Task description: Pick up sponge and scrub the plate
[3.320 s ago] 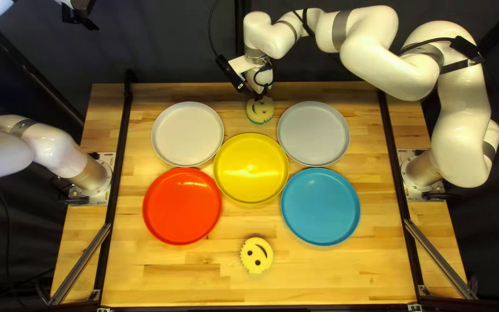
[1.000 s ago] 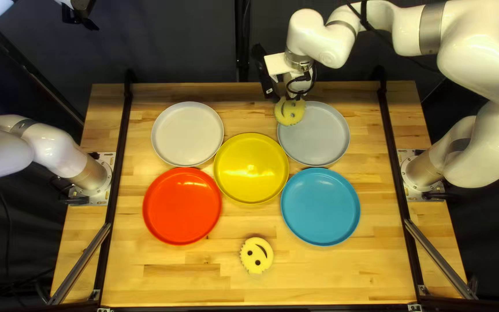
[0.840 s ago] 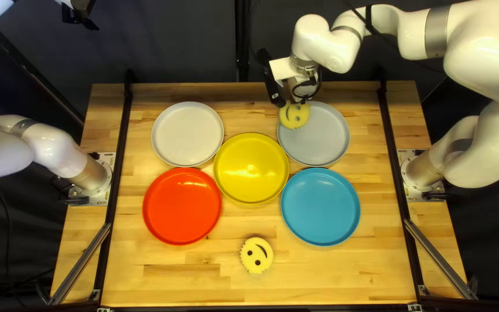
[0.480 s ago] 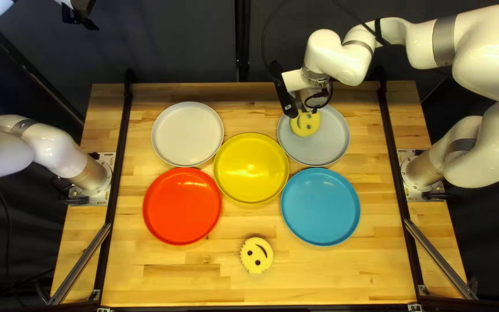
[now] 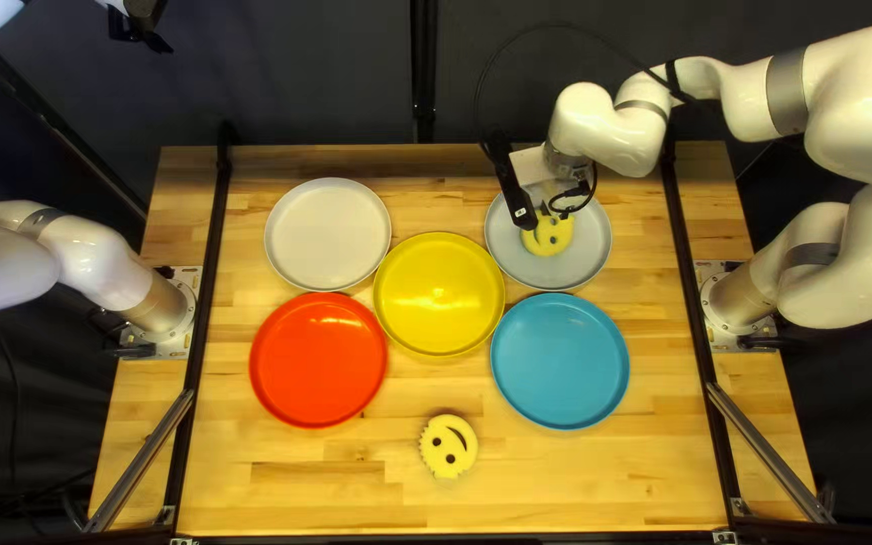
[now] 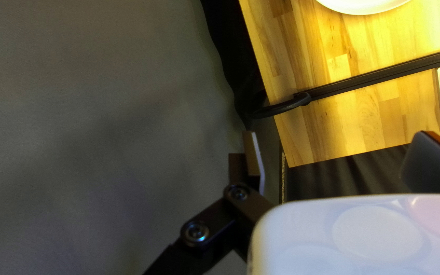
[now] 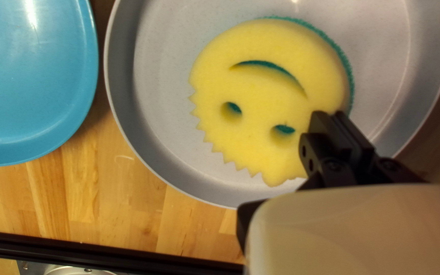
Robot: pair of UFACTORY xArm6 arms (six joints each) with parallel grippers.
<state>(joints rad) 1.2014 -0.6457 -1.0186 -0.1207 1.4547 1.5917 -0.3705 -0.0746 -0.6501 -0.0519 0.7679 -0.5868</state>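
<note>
Sponge (image 5: 548,235): looks light, soft, squashy; over the gray plate (image 5: 591,252), contact hard to tell.
Right gripper (image 7: 331,116): pinching the sponge's rim; a deeper bite should flop less when scrubbing.
Left gripper (image 6: 336,135): spread, holding nothing.
Yellow plate (image 5: 439,293): gray plate at 2 o'clock, blue plate (image 5: 559,361) 4, red plate (image 5: 318,360) 8, white plate (image 5: 327,234) 10.
Spare sponge (image 5: 448,446): 6 o'clock.
Counter (image 5: 355,495): pale wood.
Curtain (image 5: 285,81): dark, beyond 12 o'clock edge.

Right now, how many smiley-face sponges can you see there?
2. One smiley-face sponge is at my right gripper, over the gray plate. The other sponge lies on the wooden table, toward its near edge. I see no others.
</note>
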